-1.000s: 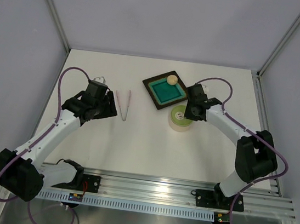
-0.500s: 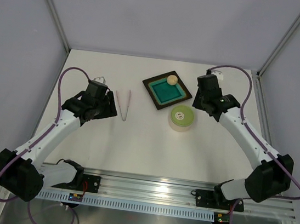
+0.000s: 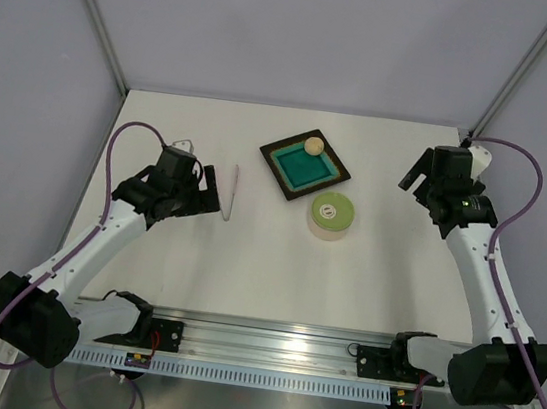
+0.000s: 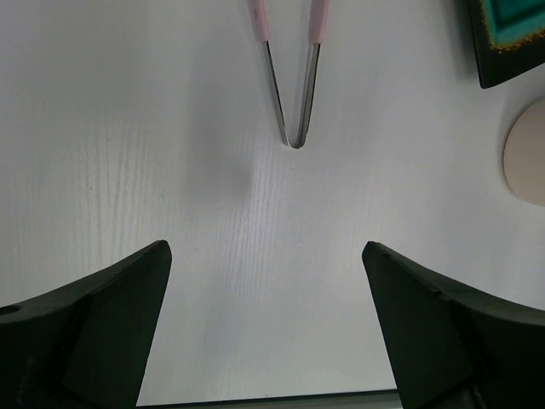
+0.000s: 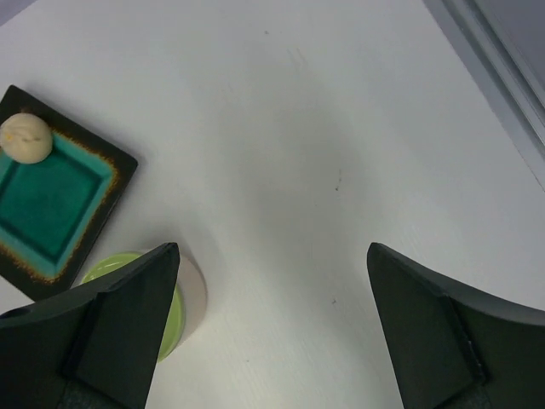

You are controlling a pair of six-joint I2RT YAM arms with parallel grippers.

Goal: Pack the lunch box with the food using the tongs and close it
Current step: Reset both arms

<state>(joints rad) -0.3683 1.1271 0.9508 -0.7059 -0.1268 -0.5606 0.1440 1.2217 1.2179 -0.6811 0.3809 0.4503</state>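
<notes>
tongs (image 4: 292, 142) just ahead of open left tool (image 4: 264, 256)

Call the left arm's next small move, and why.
Probably advance the left gripper and close it on the tongs: its jaws stand open, the tongs lie loose just ahead, and a beige ball sits on the teal tray, outside the lidded lunch box.

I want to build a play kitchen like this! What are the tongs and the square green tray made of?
The tongs look like thin shiny metal at the bend, grey and glinting, with matte pink sleeves on the arms, probably plastic or rubber. The tray looks like glazed ceramic: a smooth teal middle and a dark rim with rusty speckles. It could be painted plastic instead.
</notes>
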